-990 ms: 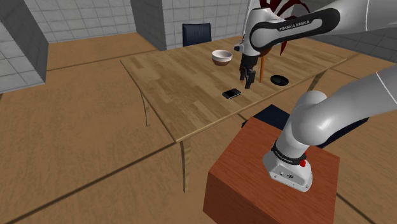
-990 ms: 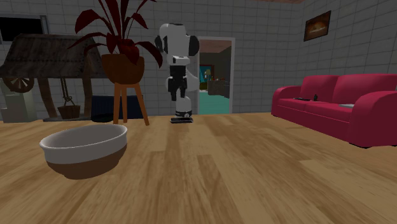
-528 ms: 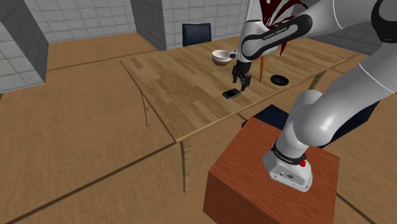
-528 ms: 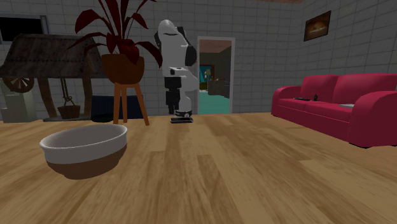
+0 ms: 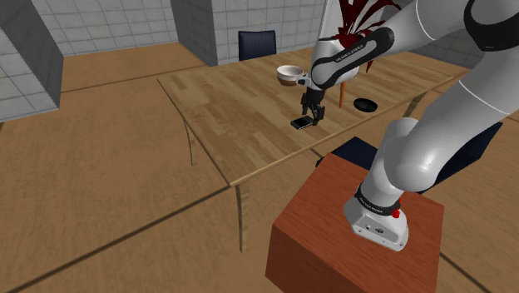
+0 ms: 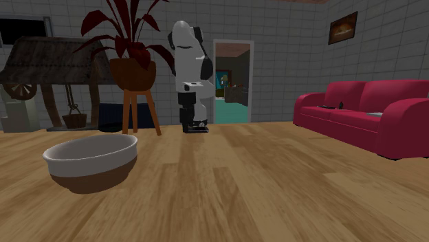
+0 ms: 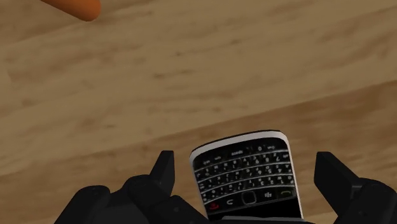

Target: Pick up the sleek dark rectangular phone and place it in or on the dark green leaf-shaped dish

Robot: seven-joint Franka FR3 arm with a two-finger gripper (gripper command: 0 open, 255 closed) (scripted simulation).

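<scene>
On the wooden table (image 5: 218,93), you see the black keypad phone (image 7: 248,181) lying flat between the gripper (image 5: 309,115)'s wide-spread fingers (image 7: 164,173), which flank it without touching, while the dark dish (image 5: 364,105) sits well apart toward the shoulder view's right.

The white arm (image 5: 466,91) reaches out from its stand over the table, wrist bent so the gripper (image 5: 306,119) points steeply down. Its fingers (image 7: 164,170) stand well apart, apparently clasping nothing.
</scene>
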